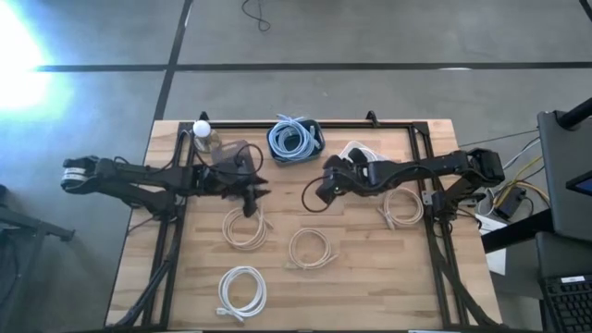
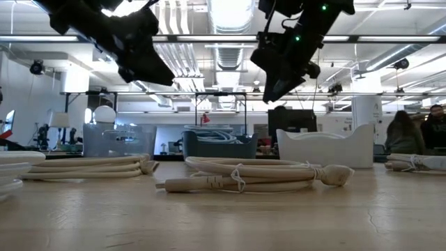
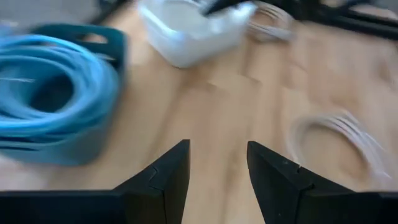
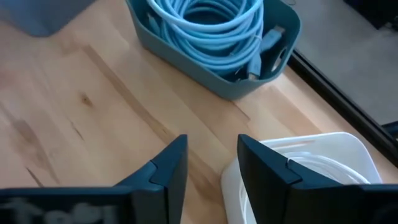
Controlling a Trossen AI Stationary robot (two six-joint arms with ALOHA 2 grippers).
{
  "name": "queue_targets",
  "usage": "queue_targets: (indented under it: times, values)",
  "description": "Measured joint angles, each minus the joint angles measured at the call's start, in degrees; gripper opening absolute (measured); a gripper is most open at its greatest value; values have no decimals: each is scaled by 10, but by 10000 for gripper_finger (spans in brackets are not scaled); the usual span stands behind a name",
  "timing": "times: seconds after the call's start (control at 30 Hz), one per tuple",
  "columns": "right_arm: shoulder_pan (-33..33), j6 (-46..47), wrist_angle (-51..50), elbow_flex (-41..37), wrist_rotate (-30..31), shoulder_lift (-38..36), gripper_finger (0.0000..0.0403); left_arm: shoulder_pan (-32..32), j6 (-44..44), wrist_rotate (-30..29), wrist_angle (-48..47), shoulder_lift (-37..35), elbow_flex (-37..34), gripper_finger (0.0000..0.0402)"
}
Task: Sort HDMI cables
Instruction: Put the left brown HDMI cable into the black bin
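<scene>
Cables lie as small round coils on the grainy wood table (image 1: 361, 277): three beige (image 1: 244, 227) (image 1: 312, 248) (image 1: 401, 207) and one white (image 1: 242, 289). Glossy blue coils (image 4: 205, 18) fill a teal bin (image 4: 186, 59); a white tub (image 4: 323, 149), cut off in the right wrist view, holds pale cable. Both claws, left (image 3: 217, 171) and right (image 4: 211, 163), hang open and empty. The left wrist view is blurred.

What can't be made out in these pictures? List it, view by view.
- White plastic bin: the right arm covers most of it in the high view and the picture edge cuts it in the right wrist view, so its cable count is unknown.
- Clear plastic container: overlapped by the left arm in the high view, so its contents are unclear.
- Pale coiled cable: blurred in the left wrist view, so it could be white or beige.
</scene>
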Motion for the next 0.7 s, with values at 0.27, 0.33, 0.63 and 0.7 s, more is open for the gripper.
queue_targets:
  times: [0.27, 0.33, 0.63, 0.7]
  values:
    - [0, 0, 28, -23, -1, 0, 120, -10, 2, 95, -97, 12, 0, 163]
    - [0, 0, 28, -31, -2, 0, 118, -16, 32, 95, -127, 22, 0, 163]
    - [0, -3, 28, -46, -2, 0, 105, -20, 103, 95, -142, 120, 0, 163]
    - [0, -3, 29, -46, -2, 0, 102, -22, 111, 99, -144, 145, 0, 163]
